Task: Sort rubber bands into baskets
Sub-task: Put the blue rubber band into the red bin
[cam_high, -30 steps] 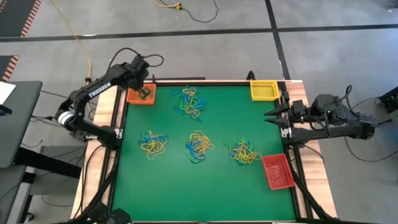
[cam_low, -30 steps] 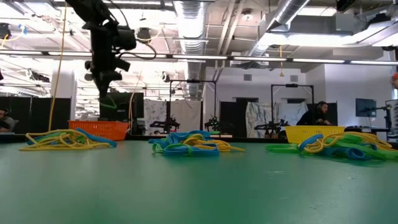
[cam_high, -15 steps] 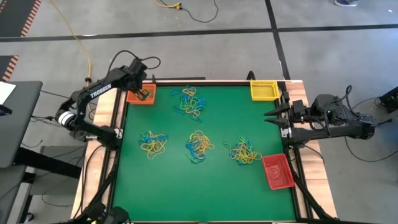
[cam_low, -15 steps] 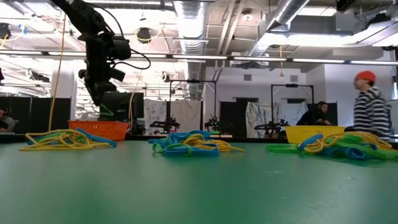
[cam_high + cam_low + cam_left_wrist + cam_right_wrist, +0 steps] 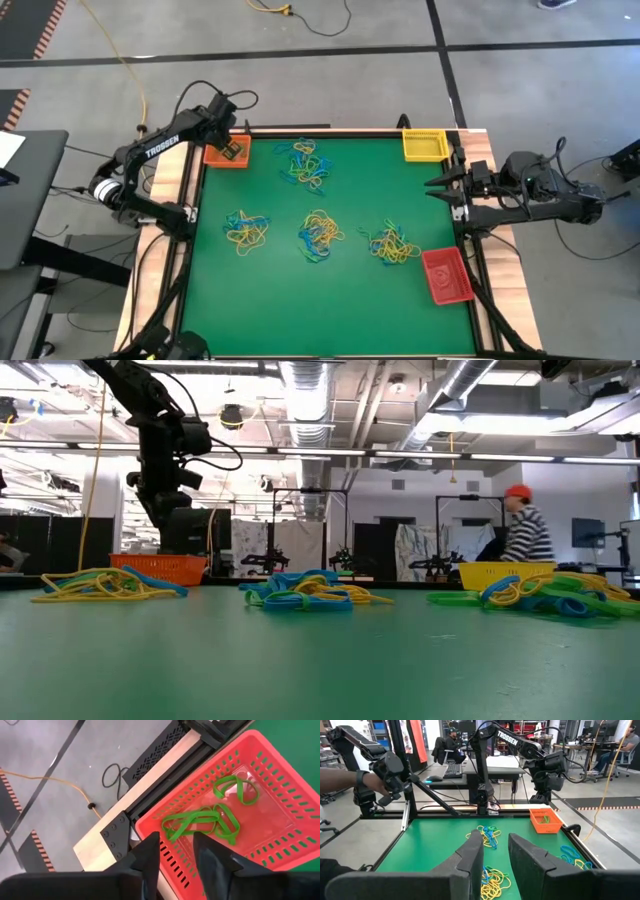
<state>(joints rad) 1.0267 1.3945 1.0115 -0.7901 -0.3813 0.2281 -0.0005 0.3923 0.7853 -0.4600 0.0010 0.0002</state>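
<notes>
The left gripper hangs over the orange basket at the far left corner of the green worktop, its jaws parted and holding nothing. In the left wrist view, green rubber bands lie loose on the basket's floor just past the fingertips.

The right gripper waits at the worktop's right edge, between the yellow basket at the far right corner and the red basket near the near right corner — its jaws stand apart and empty.

Four mixed heaps of yellow, blue and green rubber bands lie on the worktop: one near the far edge, just right of the orange basket, and three in a row across the middle — left, centre and right.

In the low view, a person in a striped top and orange cap shows in the room behind the worktop.
</notes>
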